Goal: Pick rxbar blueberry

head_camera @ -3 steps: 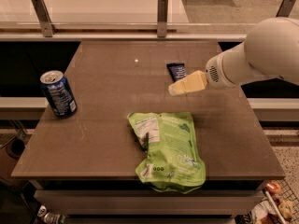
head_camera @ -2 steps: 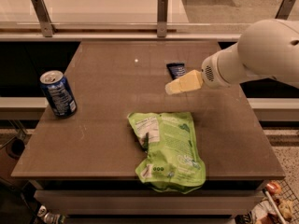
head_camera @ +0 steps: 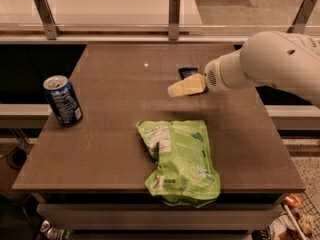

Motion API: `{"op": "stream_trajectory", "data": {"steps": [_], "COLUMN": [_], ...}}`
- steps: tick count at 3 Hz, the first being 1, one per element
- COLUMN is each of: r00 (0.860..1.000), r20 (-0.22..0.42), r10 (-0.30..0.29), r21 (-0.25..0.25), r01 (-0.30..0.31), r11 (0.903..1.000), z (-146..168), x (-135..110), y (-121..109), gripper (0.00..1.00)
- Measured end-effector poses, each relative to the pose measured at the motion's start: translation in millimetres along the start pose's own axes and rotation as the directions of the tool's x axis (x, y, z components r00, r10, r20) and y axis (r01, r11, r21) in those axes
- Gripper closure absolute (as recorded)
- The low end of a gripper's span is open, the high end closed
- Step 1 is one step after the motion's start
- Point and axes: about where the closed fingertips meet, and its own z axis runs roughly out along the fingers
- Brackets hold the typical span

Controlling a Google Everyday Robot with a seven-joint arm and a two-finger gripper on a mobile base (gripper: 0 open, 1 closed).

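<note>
Rxbar blueberry [head_camera: 188,72] lies flat on the worktop [head_camera: 110,119] toward its far side, partly hidden behind the tool [head_camera: 175,89], which hovers just in front; you cannot tell whether it is open. Expect a light, thin, slick wrapper; pinch across its narrow width.

— What furniture stands here?
— A brown table [head_camera: 110,149] in the middle; a pale counter [head_camera: 110,4] with metal brackets [head_camera: 173,16] at twelve o'clock.
— And the floor?
— Speckled floor [head_camera: 306,166] at four o'clock. The gripper [head_camera: 175,89] hangs above the table at one o'clock.
</note>
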Motion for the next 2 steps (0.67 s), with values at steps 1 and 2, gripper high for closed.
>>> {"op": "stream_trajectory", "data": {"steps": [1, 2], "r00": [0.999, 0.999], "r20": [0.034, 0.049], "r10": [0.002, 0.010], "r21": [0.004, 0.027], "r01": [-0.002, -0.011], "r11": [1.0000, 0.9996], "z": [22.0, 44.8], "x": [-5.7, -8.3], "y": [2.2, -3.5], "gripper": [0.00, 0.00]}}
